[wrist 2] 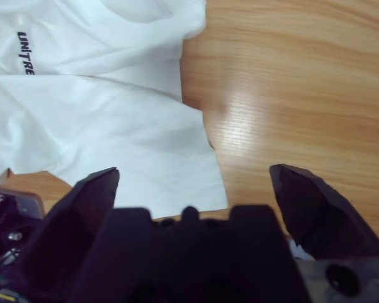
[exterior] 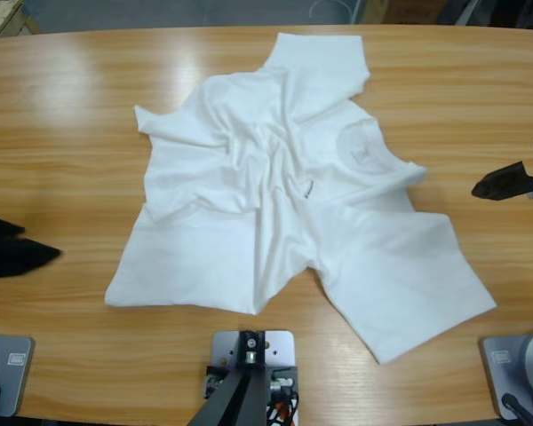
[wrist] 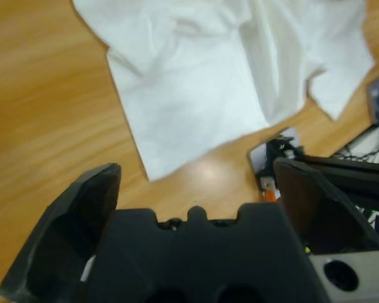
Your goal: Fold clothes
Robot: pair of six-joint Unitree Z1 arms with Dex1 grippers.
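Hovering with its jaws spread wide and nothing between them, the left gripper (wrist: 196, 189) sits high over bare wood at the left side of the table (exterior: 71, 133), just short of the near-left corner of the T-shirt (exterior: 275, 195). The right gripper (wrist 2: 192, 189) is likewise open and empty, hanging at the right side, close to the cloth's near-right flap. In the high view both show only as black jaw tips at the side edges, well apart from each other.

The T-shirt lies crumpled across the middle of the table, collar turned toward the right, one sleeve thrown toward the far edge, folds bunched through the centre, dark lettering (wrist 2: 25, 44) showing on it.

The likely trouble is a pinch on the wrong layer: the overlapping folds could make a jaw take two thicknesses or just a wrinkle, dragging the heap instead of spreading it. Jaws set too low may scrape the wood; uneven pulls would twist it further.

No containers are in view.
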